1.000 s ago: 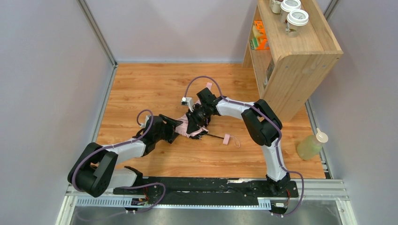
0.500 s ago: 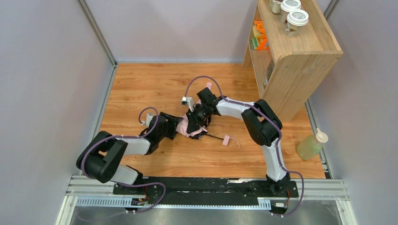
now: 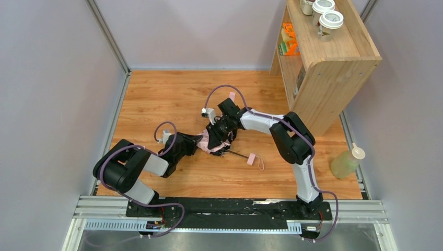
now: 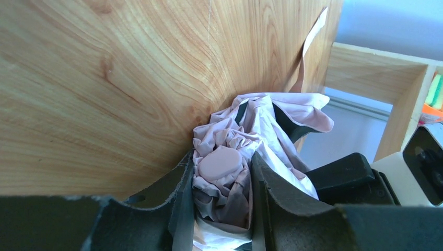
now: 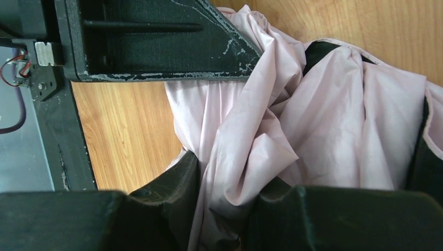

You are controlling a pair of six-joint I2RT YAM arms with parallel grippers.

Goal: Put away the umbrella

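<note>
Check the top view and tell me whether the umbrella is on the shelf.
No, the umbrella lies bunched on the table, well apart from the shelf.

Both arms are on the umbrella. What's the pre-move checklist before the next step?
1. Left gripper around the umbrella at its cap end: ok, fabric fills the gap.
2. Right gripper pinching the canopy: ok.
3. Canopy folded neatly: not ok, loose bunched folds.
4. Shaft collapsed: not ok, it sticks out to the handle.
5. Strap fastened: not ok, it hangs free.
6. Grip firmness: cannot tell.
</note>
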